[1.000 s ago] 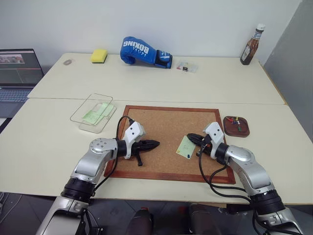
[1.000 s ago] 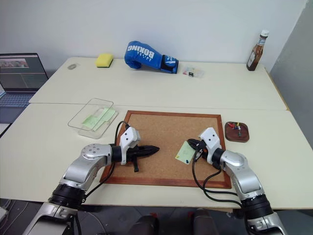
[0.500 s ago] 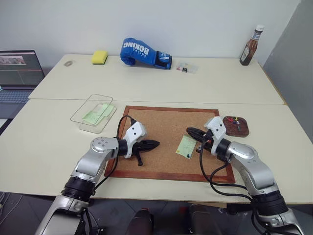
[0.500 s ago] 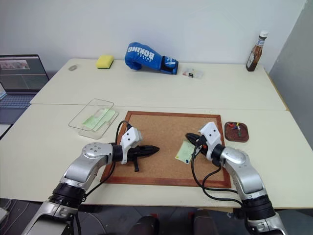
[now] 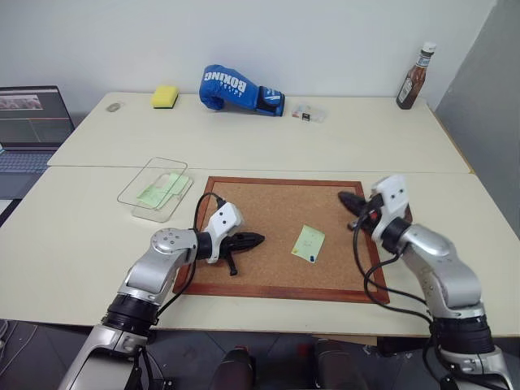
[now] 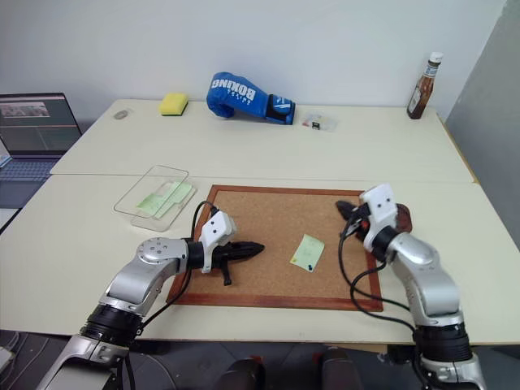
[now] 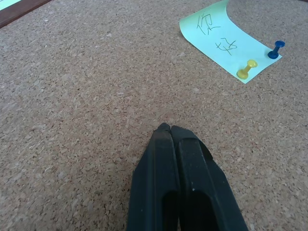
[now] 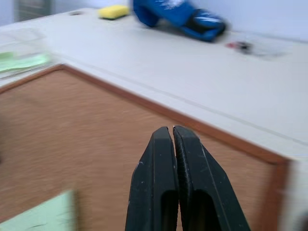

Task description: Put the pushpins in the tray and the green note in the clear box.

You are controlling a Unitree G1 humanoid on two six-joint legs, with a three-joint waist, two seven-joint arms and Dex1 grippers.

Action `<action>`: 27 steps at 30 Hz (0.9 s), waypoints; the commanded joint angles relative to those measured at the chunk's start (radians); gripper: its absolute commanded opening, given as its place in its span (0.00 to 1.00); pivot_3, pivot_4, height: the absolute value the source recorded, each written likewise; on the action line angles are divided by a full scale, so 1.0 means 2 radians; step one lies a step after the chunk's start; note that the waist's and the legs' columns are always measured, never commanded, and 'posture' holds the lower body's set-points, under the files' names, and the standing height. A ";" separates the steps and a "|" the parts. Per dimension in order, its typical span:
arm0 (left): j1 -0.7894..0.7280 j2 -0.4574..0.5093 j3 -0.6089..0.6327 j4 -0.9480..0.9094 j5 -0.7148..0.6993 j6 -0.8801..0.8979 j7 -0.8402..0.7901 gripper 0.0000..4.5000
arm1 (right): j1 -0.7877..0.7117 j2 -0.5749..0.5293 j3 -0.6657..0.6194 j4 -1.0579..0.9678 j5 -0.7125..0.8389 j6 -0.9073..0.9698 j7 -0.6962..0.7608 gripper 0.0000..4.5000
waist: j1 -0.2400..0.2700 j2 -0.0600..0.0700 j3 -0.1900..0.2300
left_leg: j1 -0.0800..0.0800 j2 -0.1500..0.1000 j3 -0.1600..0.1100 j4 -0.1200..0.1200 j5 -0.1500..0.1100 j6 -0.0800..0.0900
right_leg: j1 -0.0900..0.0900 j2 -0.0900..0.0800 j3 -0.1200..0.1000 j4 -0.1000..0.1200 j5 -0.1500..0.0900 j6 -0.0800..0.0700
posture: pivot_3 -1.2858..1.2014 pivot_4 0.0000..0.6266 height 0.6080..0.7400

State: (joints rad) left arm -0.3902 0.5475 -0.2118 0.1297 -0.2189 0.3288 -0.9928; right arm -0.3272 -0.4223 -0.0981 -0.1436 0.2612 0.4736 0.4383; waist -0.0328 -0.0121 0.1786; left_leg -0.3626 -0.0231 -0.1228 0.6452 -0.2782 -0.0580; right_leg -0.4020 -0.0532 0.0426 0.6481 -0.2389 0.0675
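On the cream worktop (image 5: 73,244), the wood-framed brown cork board (image 5: 276,219) serves as the landmark. Over its near left part, the left end effector (image 5: 258,239) hovers with its two black fingers pressed together, holding nothing. Just right of the board's middle lies the pale yellow-green square sticky note (image 5: 309,243), pinned by a yellow pushpin (image 7: 246,69) and a blue pushpin (image 7: 276,49) at one edge. Above the board's right edge, the right end effector (image 5: 345,198) is also closed and empty, its arm covering most of the small reddish-brown tray (image 6: 404,219) just right of the board. Just beyond the board's left far corner sits the shallow transparent rectangular box (image 5: 156,188), green paper inside. Far behind the board rest a blue boxing glove (image 5: 240,87), a yellow sponge block (image 5: 165,94), a small clear compartment case (image 5: 309,111) and a brown sauce bottle (image 5: 410,79).
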 commanded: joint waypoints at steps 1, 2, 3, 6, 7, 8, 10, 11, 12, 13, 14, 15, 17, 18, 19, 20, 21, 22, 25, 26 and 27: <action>0.023 0.010 -0.021 0.022 0.026 0.023 -0.001 0.00 | -0.028 -0.024 -0.049 0.057 -0.024 -0.005 -0.047 0.00 | 0.000 0.000 0.000 | 0.000 0.000 0.000 0.000 0.000 0.000 | 0.000 0.000 0.000 0.000 0.000 0.000 | 0.52 0.24 1.00; 0.023 0.010 -0.022 0.022 0.026 0.022 -0.002 0.00 | -0.033 -0.028 -0.053 0.068 -0.025 -0.004 -0.049 0.00 | 0.000 0.001 0.000 | 0.000 0.000 0.000 0.000 0.000 0.000 | 0.000 0.000 0.000 0.000 0.000 0.000 | 0.52 0.24 1.00; 0.024 0.011 -0.023 0.022 0.026 0.021 -0.003 0.00 | -0.036 -0.033 -0.053 0.079 -0.026 -0.005 -0.045 0.00 | -0.001 0.001 -0.001 | 0.000 0.000 0.000 0.000 0.000 0.000 | 0.000 0.000 0.000 0.000 0.000 0.000 | 0.52 0.24 1.00; 0.021 0.011 -0.023 0.025 0.028 0.017 -0.004 0.00 | -0.038 -0.048 -0.033 0.109 -0.046 -0.028 -0.029 0.00 | -0.003 0.003 -0.002 | 0.000 0.000 0.001 -0.001 0.000 0.000 | 0.000 0.000 0.001 0.000 0.000 0.000 | 0.52 0.24 1.00; 0.019 0.010 -0.024 0.026 0.028 0.017 -0.005 0.00 | -0.039 -0.050 -0.029 0.115 -0.051 -0.034 -0.028 0.00 | -0.003 0.003 -0.002 | 0.000 0.000 0.001 -0.001 0.000 0.000 | 0.000 0.000 0.001 0.000 0.000 0.000 | 0.52 0.24 1.00; 0.018 0.010 -0.024 0.026 0.027 0.017 -0.005 0.00 | -0.039 -0.052 -0.025 0.119 -0.056 -0.040 -0.027 0.00 | -0.003 0.003 -0.002 | 0.000 0.000 0.001 0.000 0.000 0.000 | 0.000 0.000 0.001 0.000 0.000 0.000 | 0.52 0.24 1.00; 0.017 0.011 -0.023 0.026 0.027 0.018 -0.007 0.00 | -0.036 -0.064 -0.003 0.125 -0.084 -0.072 -0.020 0.00 | -0.004 0.003 -0.002 | 0.000 0.000 0.001 0.000 0.000 0.000 | 0.000 0.000 0.001 0.000 0.000 0.000 | 0.52 0.24 1.00; 0.016 0.011 -0.023 0.025 0.026 0.018 -0.007 0.00 | -0.034 -0.071 0.009 0.127 -0.100 -0.089 -0.018 0.00 | -0.004 0.004 -0.002 | 0.000 0.000 0.001 0.000 0.000 0.000 | 0.000 0.000 0.001 0.000 0.000 0.000 | 0.52 0.24 1.00; 0.016 0.011 -0.023 0.025 0.026 0.018 -0.007 0.00 | -0.032 -0.076 0.016 0.130 -0.110 -0.101 -0.017 0.00 | -0.004 0.004 -0.002 | 0.000 0.000 0.001 0.000 0.000 0.000 | 0.000 0.000 0.001 0.000 0.000 0.000 | 0.52 0.24 1.00; 0.017 0.012 -0.023 0.024 0.026 0.017 -0.008 0.00 | -0.029 -0.080 0.023 0.131 -0.119 -0.110 -0.017 0.00 | -0.005 0.004 -0.002 | 0.000 0.000 0.001 0.000 0.000 0.000 | 0.000 0.000 0.001 0.000 0.000 0.000 | 0.52 0.24 1.00; 0.019 0.013 -0.022 0.023 0.026 0.018 -0.008 0.00 | -0.026 -0.082 0.028 0.132 -0.126 -0.118 -0.016 0.00 | -0.005 0.004 -0.002 | 0.000 0.000 0.001 0.000 0.000 0.000 | 0.000 0.000 0.001 0.000 0.000 0.000 | 0.52 0.24 1.00; 0.019 0.014 -0.022 0.023 0.026 0.017 -0.008 0.00 | -0.024 -0.083 0.032 0.135 -0.131 -0.124 -0.017 0.00 | -0.005 0.004 -0.002 | 0.000 0.000 0.001 0.000 0.000 0.000 | 0.000 0.000 0.001 0.000 0.000 0.000 | 0.52 0.24 1.00; 0.020 0.014 -0.022 0.023 0.027 0.017 -0.008 0.00 | -0.022 -0.084 0.037 0.140 -0.141 -0.132 -0.020 0.00 | -0.005 0.004 -0.002 | 0.000 0.000 0.001 0.000 0.000 0.000 | 0.000 0.000 0.001 0.000 0.000 0.000 | 0.52 0.24 1.00; 0.020 0.014 -0.022 0.023 0.027 0.017 -0.009 0.00 | -0.021 -0.085 0.038 0.143 -0.144 -0.136 -0.020 0.00 | -0.005 0.004 -0.002 | 0.000 0.000 0.001 0.000 0.000 0.000 | 0.000 0.000 0.001 0.000 0.000 0.000 | 0.52 0.24 1.00; 0.019 0.014 -0.022 0.023 0.027 0.018 -0.009 0.00 | -0.021 -0.084 0.039 0.145 -0.146 -0.138 -0.021 0.00 | -0.005 0.004 -0.002 | 0.000 0.000 0.001 0.000 0.000 0.000 | 0.000 0.000 0.001 0.000 0.000 0.000 | 0.52 0.24 1.00; 0.019 0.013 -0.023 0.023 0.027 0.018 -0.009 0.00 | -0.021 -0.083 0.039 0.148 -0.148 -0.140 -0.020 0.00 | -0.005 0.004 -0.002 | 0.000 0.000 0.001 0.000 0.000 0.000 | 0.000 0.000 0.001 0.000 0.000 0.000 | 0.52 0.24 1.00; 0.018 0.013 -0.023 0.024 0.027 0.017 -0.009 0.00 | -0.020 -0.083 0.042 0.150 -0.151 -0.143 -0.020 0.00 | -0.005 0.004 -0.002 | 0.000 0.000 0.001 0.000 0.000 0.000 | 0.000 0.000 0.001 0.000 0.000 0.000 | 0.52 0.24 1.00; 0.018 0.013 -0.024 0.024 0.027 0.017 -0.009 0.00 | -0.020 -0.083 0.044 0.153 -0.155 -0.146 -0.020 0.00 | -0.005 0.004 -0.002 | 0.000 0.000 0.001 0.000 0.000 0.000 | 0.000 0.000 0.001 0.000 0.000 0.000 | 0.52 0.24 1.00; 0.016 0.012 -0.024 0.025 0.028 0.016 -0.010 0.00 | -0.020 -0.082 0.047 0.160 -0.163 -0.152 -0.021 0.00 | -0.005 0.004 -0.002 | 0.000 0.000 0.001 0.000 0.000 0.000 | 0.000 0.000 0.001 0.000 0.000 0.000 | 0.52 0.24 1.00; 0.015 0.011 -0.025 0.026 0.028 0.016 -0.010 0.00 | -0.021 -0.081 0.046 0.161 -0.163 -0.153 -0.021 0.00 | -0.005 0.004 -0.002 | 0.000 0.000 0.001 0.000 0.000 0.000 | 0.000 0.000 0.001 0.000 0.000 0.000 | 0.52 0.24 1.00; 0.015 0.011 -0.025 0.026 0.029 0.016 -0.010 0.00 | -0.021 -0.081 0.045 0.161 -0.163 -0.154 -0.021 0.05 | -0.005 0.004 -0.002 | 0.000 0.000 0.001 0.000 0.000 0.000 | 0.000 0.000 0.001 0.000 0.000 0.000 | 0.52 0.24 1.00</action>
State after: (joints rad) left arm -0.3908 0.5571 -0.2125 0.1321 -0.2154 0.3283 -1.0059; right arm -0.3616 -0.5795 0.0064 0.1963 -0.0604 0.1890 0.3998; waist -0.0430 -0.0048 0.1742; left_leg -0.3628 -0.0231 -0.1202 0.6447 -0.2781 -0.0576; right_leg -0.4025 -0.0532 0.0450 0.6473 -0.2388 0.0679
